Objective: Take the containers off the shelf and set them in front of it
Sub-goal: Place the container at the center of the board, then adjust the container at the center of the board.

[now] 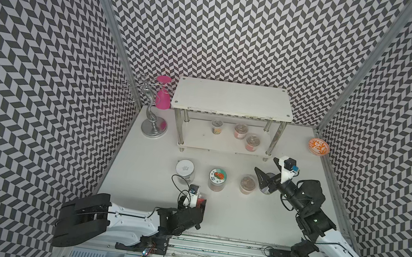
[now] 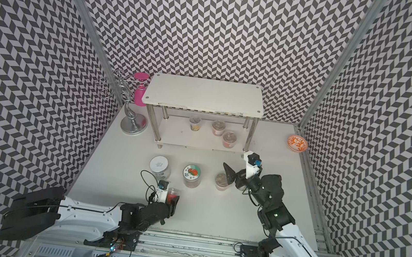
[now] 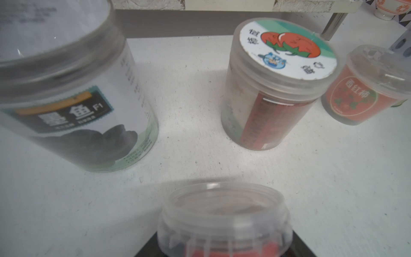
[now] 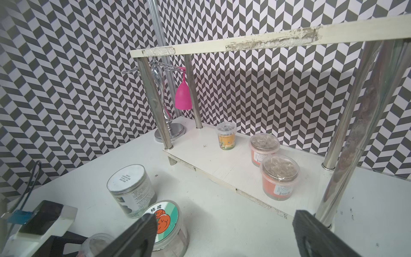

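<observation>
Two arms reach over the white table (image 1: 144, 180). The left arm lies low along the near edge, and we see its left gripper (image 1: 199, 204) clamped around a short clear cup (image 3: 224, 211) with a red band, in front of the shelf (image 1: 233, 97). Whether that cup touches the table we cannot tell. The right arm stretches in from the near right corner, its right gripper (image 4: 224, 239) spread wide with nothing between the fingers, near the shelf's right front leg.

On the lower tier stand a yellow-labelled cup (image 1: 217, 126), a rear red-labelled cup (image 1: 240, 131) and a front red-labelled cup (image 1: 252, 143), each with something brownish under its clear top. The top tier is bare. In front of the shelf stand a white-lidded jar (image 1: 185, 169) showing dark lumps on its label, a tomato-lidded jar (image 1: 217, 177) with a red wrapper inside, and a lone red cup (image 1: 248, 184).

A dark round container (image 1: 268, 192) sits largely hidden beneath the right gripper, too covered for us to make out. The wrist view cuts off the held cup's base.
</observation>
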You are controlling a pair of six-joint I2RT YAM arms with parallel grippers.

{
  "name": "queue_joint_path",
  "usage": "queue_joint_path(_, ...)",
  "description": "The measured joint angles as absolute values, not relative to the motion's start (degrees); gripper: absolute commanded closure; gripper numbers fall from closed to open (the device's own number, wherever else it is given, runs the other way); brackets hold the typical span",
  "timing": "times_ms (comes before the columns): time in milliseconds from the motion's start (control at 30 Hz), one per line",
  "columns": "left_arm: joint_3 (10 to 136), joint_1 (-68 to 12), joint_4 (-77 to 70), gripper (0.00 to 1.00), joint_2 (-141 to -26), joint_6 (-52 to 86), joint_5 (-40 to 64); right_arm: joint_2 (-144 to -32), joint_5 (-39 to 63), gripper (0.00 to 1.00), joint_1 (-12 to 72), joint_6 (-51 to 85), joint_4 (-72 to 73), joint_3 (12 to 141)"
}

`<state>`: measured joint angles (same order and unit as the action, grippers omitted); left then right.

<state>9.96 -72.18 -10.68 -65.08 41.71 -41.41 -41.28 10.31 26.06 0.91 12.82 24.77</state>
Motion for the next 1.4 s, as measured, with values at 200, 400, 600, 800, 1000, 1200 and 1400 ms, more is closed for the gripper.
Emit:
queue_joint_path(200, 8.62, -73.28, -10.7, 0.31, -66.78, 43.59, -41.43, -41.15, 10.31, 0.0, 26.06, 0.84, 12.82, 24.75)
queue_joint_path(400, 8.08, -74.59, -10.41, 0.37, -65.49, 44.51, -41.43, -40.71, 10.28, 0.0, 26.06, 0.58, 12.71, 24.67)
queue_joint_path(600, 8.16, -74.61, -9.08, 0.37, -62.85, 44.49, -41.21, -40.71, 10.35, 0.0, 26.06, 0.95, 12.73, 24.67)
queue_joint_path(800, 8.08, -74.61, -7.64, 0.36, -60.58, 43.51, -40.21, -41.71, 16.19, 0.0, 26.06, 4.16, 13.04, 24.67)
queue_joint_path(1000, 6.92, -74.17, -10.17, 0.36, -52.47, 37.6, -39.64, -44.62, 26.48, 0.0, 27.33, 6.15, 13.34, 24.51)
queue_joint_path(1200, 5.89, -73.58, -12.64, 0.36, -47.33, 31.79, -38.5, -49.43, 33.36, 0.0, 29.8, 9.23, 14.06, 24.45)
queue_joint_path(1400, 5.26, -73.47, -14.15, 0.36, -45.04, 27.49, -37.12, -55.77, 37.69, 0.0, 33.5, 18.76, 18.11, 24.38)
